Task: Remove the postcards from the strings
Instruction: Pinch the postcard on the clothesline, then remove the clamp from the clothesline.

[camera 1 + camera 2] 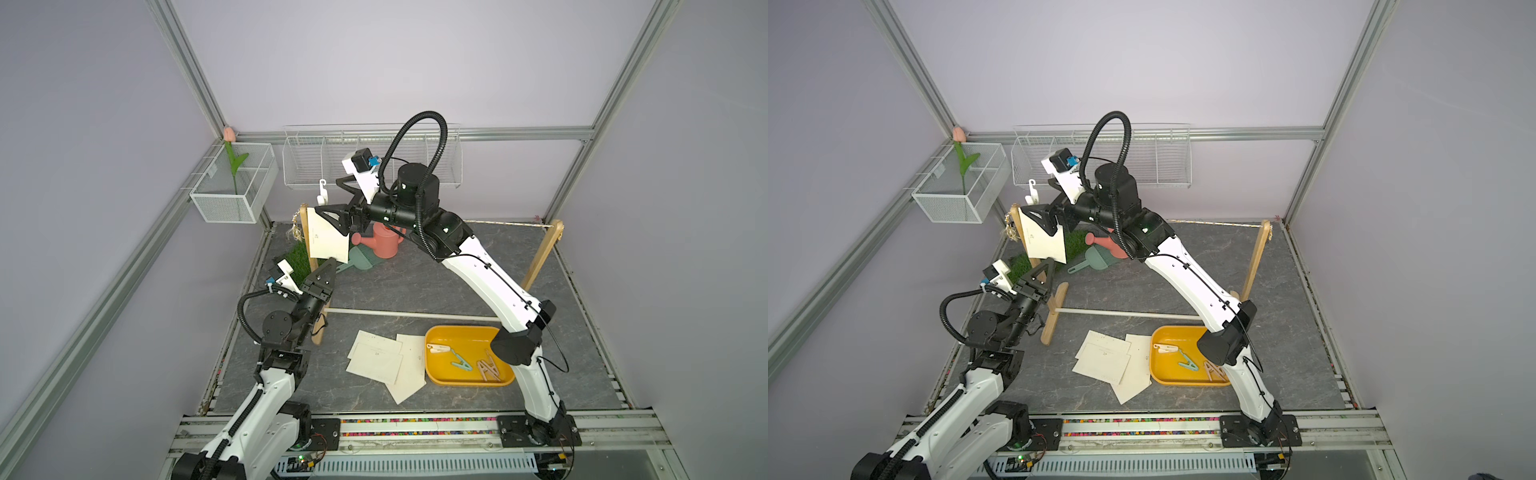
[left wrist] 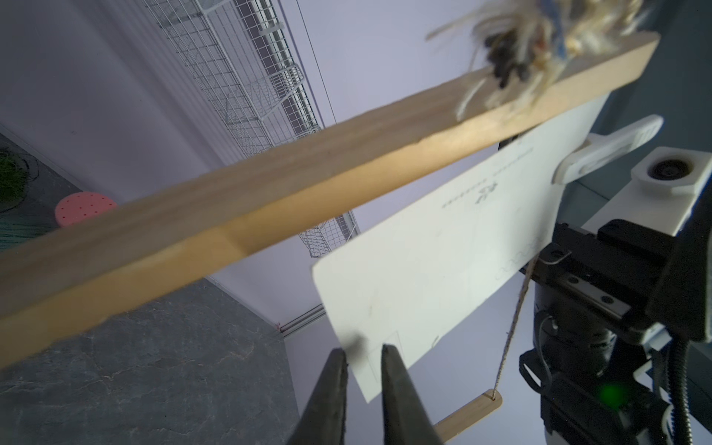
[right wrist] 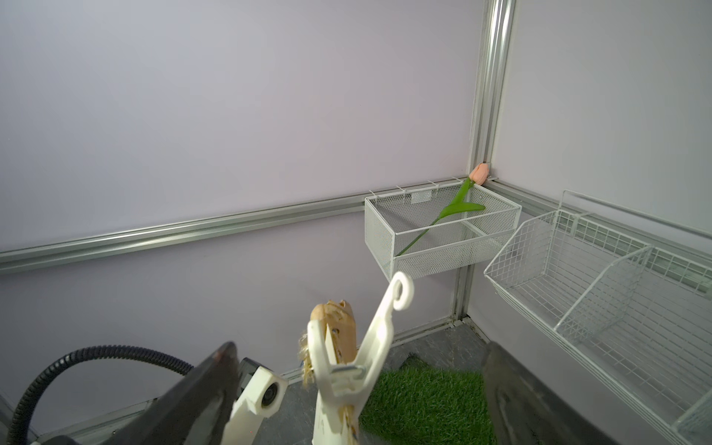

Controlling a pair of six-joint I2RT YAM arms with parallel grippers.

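Left gripper (image 2: 362,348): closest thing in the left wrist view, at the bottom middle. Its two black fingers sit close together, one on each side of the hanging card's bottom edge. A small gap shows, so I cannot tell if they pinch the card yet.
Hanging postcard (image 1: 328,241): one cream card, left of middle in both top views. It is clipped to the string beside the left post of the wooden frame (image 1: 540,257).
String (image 2: 512,319): thin cord at the lower right of the left wrist view. The part I can see has no other card on it.
White peg (image 3: 339,385): bottom middle of the right wrist view. It holds the card up.
Right gripper (image 3: 362,345): wide open, with one finger on each side of the peg and not touching it.
Loose postcards (image 1: 376,361): a messy pile lying flat on the table (image 1: 415,286), lower middle of the top views, just left of the yellow tray (image 1: 469,343). It looks like four, but they overlap.
Pegs in the tray (image 1: 461,364): a few, lying loose.
Done so far: most of the job, I think.
Left to do: the last card. The peg must be squeezed open, then the card can come away.
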